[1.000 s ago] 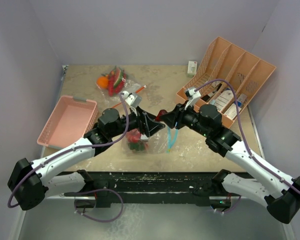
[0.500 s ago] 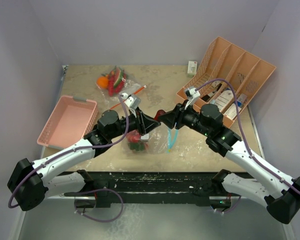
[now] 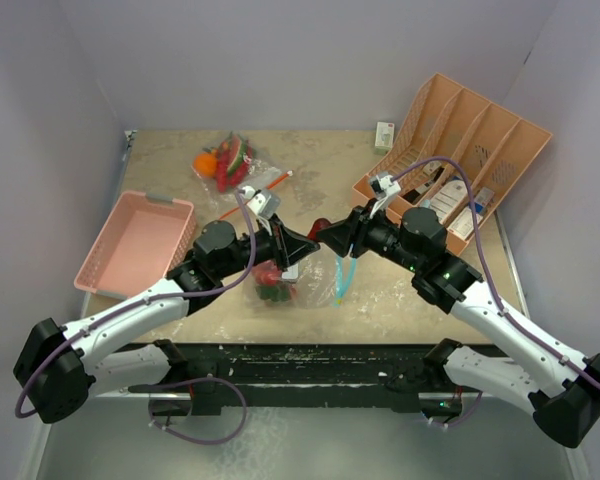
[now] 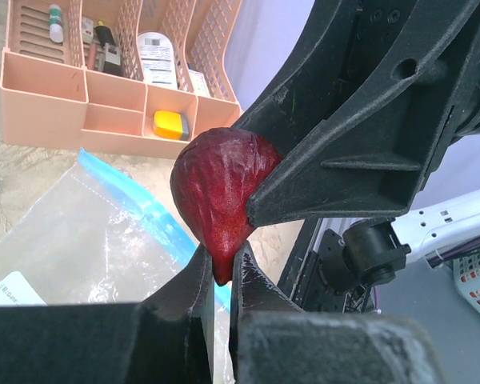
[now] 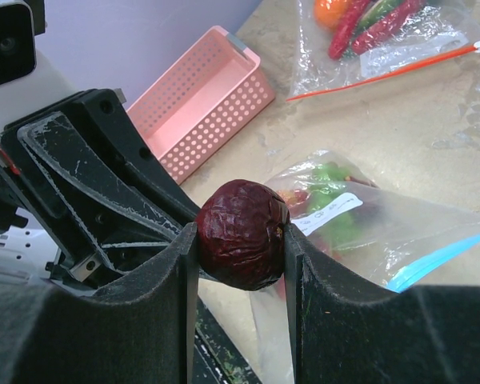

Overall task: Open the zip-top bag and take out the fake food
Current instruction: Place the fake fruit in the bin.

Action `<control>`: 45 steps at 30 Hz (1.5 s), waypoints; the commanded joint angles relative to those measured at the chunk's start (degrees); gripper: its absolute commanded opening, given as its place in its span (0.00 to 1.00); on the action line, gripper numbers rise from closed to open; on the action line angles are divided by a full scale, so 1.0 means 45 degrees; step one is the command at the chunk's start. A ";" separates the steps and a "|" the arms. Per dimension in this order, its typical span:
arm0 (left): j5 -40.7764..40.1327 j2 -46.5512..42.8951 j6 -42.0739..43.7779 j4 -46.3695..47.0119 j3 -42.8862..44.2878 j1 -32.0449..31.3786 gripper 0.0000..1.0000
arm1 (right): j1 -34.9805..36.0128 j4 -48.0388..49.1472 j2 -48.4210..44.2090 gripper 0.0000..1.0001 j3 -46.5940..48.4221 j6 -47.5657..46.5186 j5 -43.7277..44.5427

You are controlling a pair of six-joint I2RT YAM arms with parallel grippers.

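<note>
Beige speckled table [image 3: 320, 165], seen from above: both arms meet over its centre, where the right gripper [image 5: 240, 234] clamps a dark red wrinkled plastic plum [image 5: 244, 248] by its sides while the left gripper [image 4: 222, 268], nearly closed, pinches the fruit's pointed tip. At 6 o'clock beneath them lies the clear blue-sealed zip-top bag [image 3: 332, 280], red and green plastic pieces [image 3: 270, 282] inside.

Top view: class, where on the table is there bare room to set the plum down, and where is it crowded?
Free: the far middle of the table, between the orange-zip bag and the organizer; also the basket, which looks empty. Crowded: the centre, where left gripper and right gripper meet at the plum over the blue-zip bag.
</note>
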 commanded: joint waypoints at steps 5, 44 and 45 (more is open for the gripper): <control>-0.0039 -0.0798 0.0806 -0.0024 0.0396 -0.0051 0.39 | 0.0034 -0.0151 0.0243 0.20 0.0333 -0.0776 -0.0660; -0.1774 -0.0312 0.0023 -0.0006 0.0292 0.0071 0.00 | 0.0001 -0.1464 0.1621 0.77 0.1355 -0.1042 0.1889; -0.2024 -0.0390 0.0032 -0.0187 0.0311 0.0126 0.00 | -0.0037 -0.1559 0.1628 0.80 0.1407 -0.0984 0.2231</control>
